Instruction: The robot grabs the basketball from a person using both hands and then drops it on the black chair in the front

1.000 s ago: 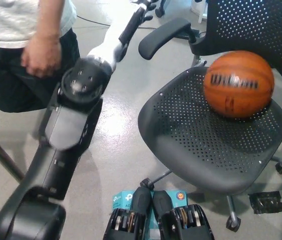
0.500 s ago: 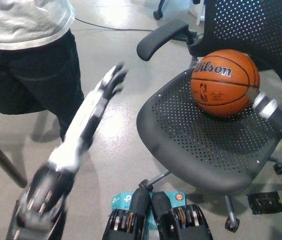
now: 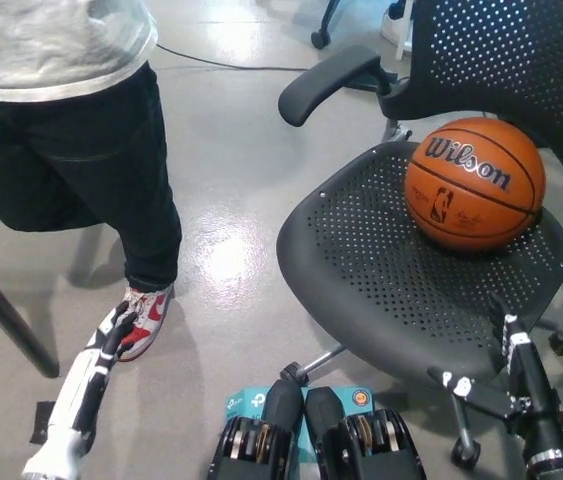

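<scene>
**Orange ball on the seat, both my hands low and away**

Orange Wilson basketball [image 3: 475, 183] sits on the perforated seat of the black office chair [image 3: 381, 290], toward the seat's rear at the right of the frame, close under the mesh backrest [image 3: 521, 60]. Being round, it has no long axis to line up with. Judging by where it lies, the drop looks done.

My black right hand [image 3: 506, 370] is at the lower right, just off the seat's front edge, fingers spread and holding nothing. It is the nearer hand: the ball lies up-frame from it across the seat. My white left hand [image 3: 101, 355] hangs at the lower left, well apart from the chair, beside the person's red-and-white sneaker [image 3: 146, 315]; its fingers are open and hold nothing.

The person's dark trouser legs [image 3: 81, 150] fill the upper left. Bare grey floor [image 3: 231, 200] lies open between them and the chair; the armrest [image 3: 331, 80] juts out at upper centre.
</scene>
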Controlling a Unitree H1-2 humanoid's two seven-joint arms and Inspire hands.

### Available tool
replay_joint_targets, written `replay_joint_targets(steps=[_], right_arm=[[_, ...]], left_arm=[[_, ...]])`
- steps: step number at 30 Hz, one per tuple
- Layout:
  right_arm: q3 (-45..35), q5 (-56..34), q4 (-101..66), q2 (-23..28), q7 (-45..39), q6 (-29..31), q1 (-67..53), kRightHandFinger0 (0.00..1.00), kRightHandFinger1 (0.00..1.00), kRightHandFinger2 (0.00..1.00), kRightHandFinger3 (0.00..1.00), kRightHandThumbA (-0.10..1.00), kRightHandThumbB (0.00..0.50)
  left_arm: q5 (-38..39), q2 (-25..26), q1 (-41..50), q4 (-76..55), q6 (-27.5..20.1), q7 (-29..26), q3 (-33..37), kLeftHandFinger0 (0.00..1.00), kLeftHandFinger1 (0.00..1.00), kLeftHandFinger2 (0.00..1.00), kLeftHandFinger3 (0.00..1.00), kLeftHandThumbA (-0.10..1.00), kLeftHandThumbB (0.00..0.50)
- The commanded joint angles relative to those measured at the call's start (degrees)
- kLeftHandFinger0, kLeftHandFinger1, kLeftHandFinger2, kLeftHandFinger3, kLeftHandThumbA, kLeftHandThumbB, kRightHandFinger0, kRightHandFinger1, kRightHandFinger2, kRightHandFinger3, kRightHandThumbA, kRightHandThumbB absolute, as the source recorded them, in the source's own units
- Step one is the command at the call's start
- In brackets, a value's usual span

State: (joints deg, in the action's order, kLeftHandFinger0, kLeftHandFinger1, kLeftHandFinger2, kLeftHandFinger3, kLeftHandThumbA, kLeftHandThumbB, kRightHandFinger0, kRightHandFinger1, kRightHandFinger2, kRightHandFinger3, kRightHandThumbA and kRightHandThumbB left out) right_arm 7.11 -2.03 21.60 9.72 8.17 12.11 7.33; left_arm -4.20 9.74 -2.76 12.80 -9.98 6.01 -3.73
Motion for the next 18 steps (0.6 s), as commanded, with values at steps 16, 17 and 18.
replay_joint_targets(steps=[16, 17, 18], right_arm=[[-5.0, -2.8, 9.5, -1.4, -7.1, 12.8, 5.3, 1.00, 1.00, 1.00, 1.00, 1.00, 0.151], [-5.1, -2.7, 9.8, -1.4, -7.2, 13.5, 5.3, 1.00, 1.00, 1.00, 1.00, 1.00, 0.130], [-5.1, -2.7, 9.8, -1.4, -7.2, 13.5, 5.3, 1.00, 1.00, 1.00, 1.00, 1.00, 0.130]], left_arm=[[-3.3, 2.9, -5.7, 14.7, -15.8, -6.9, -0.8, 1.00, 1.00, 1.00, 1.00, 1.00, 0.126], [-3.2, 2.8, -5.5, 14.4, -15.6, -6.8, -0.7, 1.00, 1.00, 1.00, 1.00, 1.00, 0.113], [-3.2, 2.8, -5.5, 14.4, -15.6, -6.8, -0.7, 1.00, 1.00, 1.00, 1.00, 1.00, 0.113]])
